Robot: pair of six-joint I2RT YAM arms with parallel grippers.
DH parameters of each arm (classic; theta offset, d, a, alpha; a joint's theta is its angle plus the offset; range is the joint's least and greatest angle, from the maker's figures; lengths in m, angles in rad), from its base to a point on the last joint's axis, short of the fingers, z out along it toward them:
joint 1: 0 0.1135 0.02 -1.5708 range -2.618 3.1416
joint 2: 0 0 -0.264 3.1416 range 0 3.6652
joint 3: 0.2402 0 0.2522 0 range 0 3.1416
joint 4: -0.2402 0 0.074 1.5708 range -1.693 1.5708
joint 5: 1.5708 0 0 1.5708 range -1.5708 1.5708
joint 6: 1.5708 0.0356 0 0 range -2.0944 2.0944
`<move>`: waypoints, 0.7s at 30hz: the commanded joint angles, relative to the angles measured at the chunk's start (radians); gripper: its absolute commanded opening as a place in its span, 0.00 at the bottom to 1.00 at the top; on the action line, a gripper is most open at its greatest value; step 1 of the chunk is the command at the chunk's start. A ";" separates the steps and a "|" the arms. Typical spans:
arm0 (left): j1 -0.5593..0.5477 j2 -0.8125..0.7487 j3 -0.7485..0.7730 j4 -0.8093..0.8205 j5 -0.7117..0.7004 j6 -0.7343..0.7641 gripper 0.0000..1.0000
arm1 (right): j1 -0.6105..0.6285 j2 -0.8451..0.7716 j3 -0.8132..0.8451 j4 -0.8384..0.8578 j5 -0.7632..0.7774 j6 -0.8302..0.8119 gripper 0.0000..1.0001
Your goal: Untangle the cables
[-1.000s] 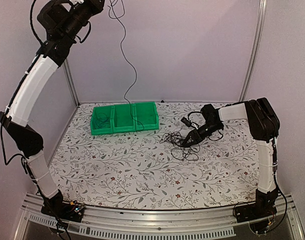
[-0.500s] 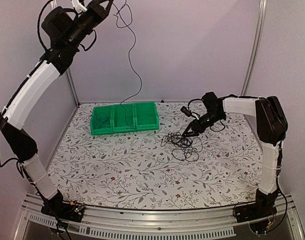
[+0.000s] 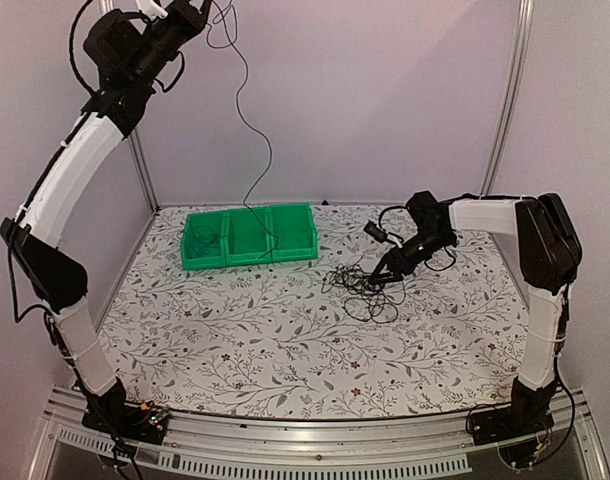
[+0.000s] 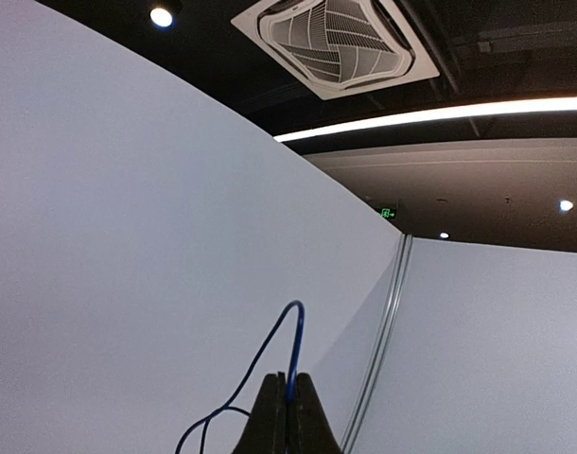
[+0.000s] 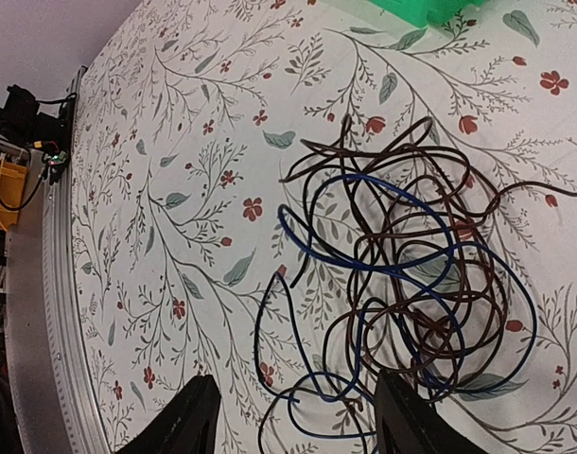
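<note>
Cables, thin cords in black, brown and blue, lay in one loose tangle on the floral-patterned tabletop, to the right of the green three-compartment plastic bin and a little nearer the arms than it.

The right gripper was down at the edge of the tangle farthest from the bin. Its two black fingers stood well apart. A few blue and dark loops ran across the gap between them, but we saw neither finger pressing on a cord, and nothing was gripped.

The left gripper was raised high above the bin. Its fingers were closed tight on a single thin blue cable, which arched up out of the tips in the wrist view. From above we followed that cable hanging slack down to the bin, where it met the rim around the middle and right compartments. We could not tell which one it entered.

In the right wrist view the tangled loops crossed over and through each other many times. The blue ones were wide and rounded, and the brown ones bunched tighter toward the middle. A small dark coil sat in the bin's left compartment.
</note>
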 commanded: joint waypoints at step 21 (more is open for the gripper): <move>0.139 0.074 -0.068 0.093 0.030 -0.043 0.00 | 0.007 -0.041 -0.032 0.009 0.011 -0.012 0.61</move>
